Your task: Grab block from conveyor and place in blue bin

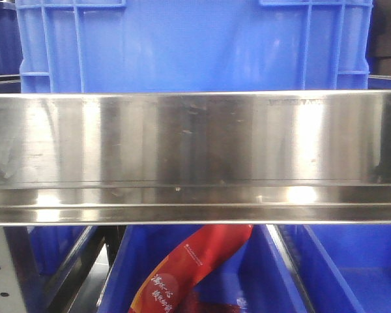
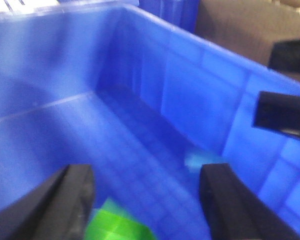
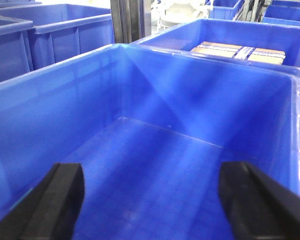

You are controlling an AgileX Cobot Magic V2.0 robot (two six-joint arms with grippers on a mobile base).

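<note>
Left gripper: two black fingers are filling the bottom of the left wrist view, standing wide apart with nothing between them; their lower ends are running off the frame.
Green block: it is lying on the floor of the blue bin, showing between the fingers and nearer the left one; its lower part is being cut off by the frame edge, and it is blurred, so its full shape is hard to make out.
Blue bin: its inner walls and floor are filling the left wrist view; a pale patch on the floor near the far wall is too soft to identify.
Black part: a dark piece is jutting in from the right edge over the bin wall; what it belongs to cannot be told.
Right gripper: its black fingers are spreading wide at the bottom corners of the right wrist view, holding nothing, tips cropped.
Second blue bin: it is sitting under the right gripper.
Cardboard boxes: they are lying in a further blue crate behind, partly hidden by its rim.
Steel rail: a brushed metal band is crossing the whole front view, hiding the scene behind it.
Red packet: it is leaning in a blue crate below the rail, top hidden, print unreadable.
Conveyor: no view is showing it.
</note>
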